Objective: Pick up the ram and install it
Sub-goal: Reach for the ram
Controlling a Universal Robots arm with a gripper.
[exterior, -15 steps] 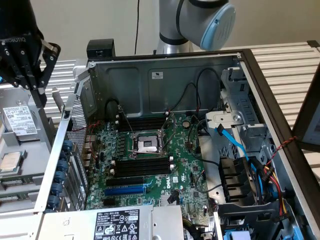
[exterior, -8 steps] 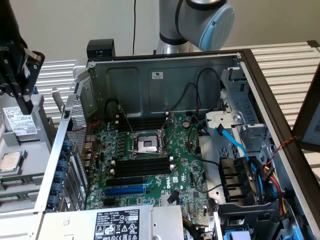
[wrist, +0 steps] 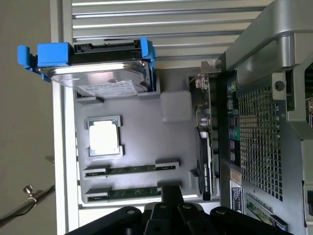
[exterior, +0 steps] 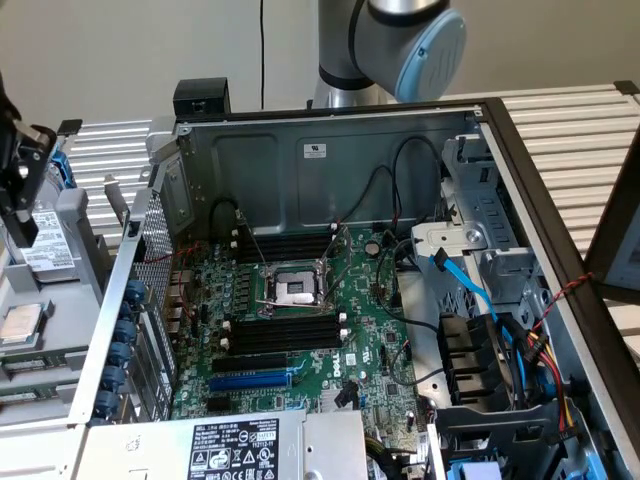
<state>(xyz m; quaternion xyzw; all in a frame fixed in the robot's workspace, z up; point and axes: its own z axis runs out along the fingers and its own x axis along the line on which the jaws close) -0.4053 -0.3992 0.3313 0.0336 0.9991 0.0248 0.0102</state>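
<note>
Slatted metal worktop (exterior: 560,120) carries an open grey computer case (exterior: 330,150). Its green motherboard's (exterior: 370,340) long black slots (exterior: 285,330) sit empty. Two thin green ram sticks lie unpicked along the grey moulded tray's (wrist: 142,142) edge, with the closed black gripper (wrist: 171,188) empty beside it.

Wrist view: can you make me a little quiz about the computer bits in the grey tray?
1. How many ram sticks lie in the grey tray?
2. True or false: the silver chip sits between the hard drive and the ram sticks.
3. Which part wears blue clips? A the silver chip, B the hard drive, C a ram stick.
Key: 1 two; 2 true; 3 B.
</note>
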